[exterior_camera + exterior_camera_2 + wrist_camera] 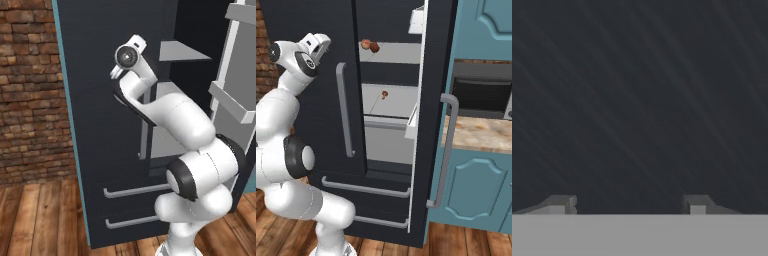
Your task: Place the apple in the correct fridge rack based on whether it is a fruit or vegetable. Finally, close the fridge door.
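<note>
Two doors belong to the dark fridge [381, 150]: the left door [311, 115] is closed, and the right door [428, 125] stands swung out toward the teal cabinets [476, 195]. Behind the arm [286, 165] lie a brick wall [27, 85] and a wooden floor [40, 215]. Inside the opening, the upper fridge rack [398, 52] carries the apple [374, 47], touching or just beside a paler peach-pink ball [365, 44] at its left end. One tiny red bit [384, 94] sits on the shelf below. The gripper [627, 202] faces the closed door's dark surface, fingertips [559, 204] apart and holding nothing.
</note>
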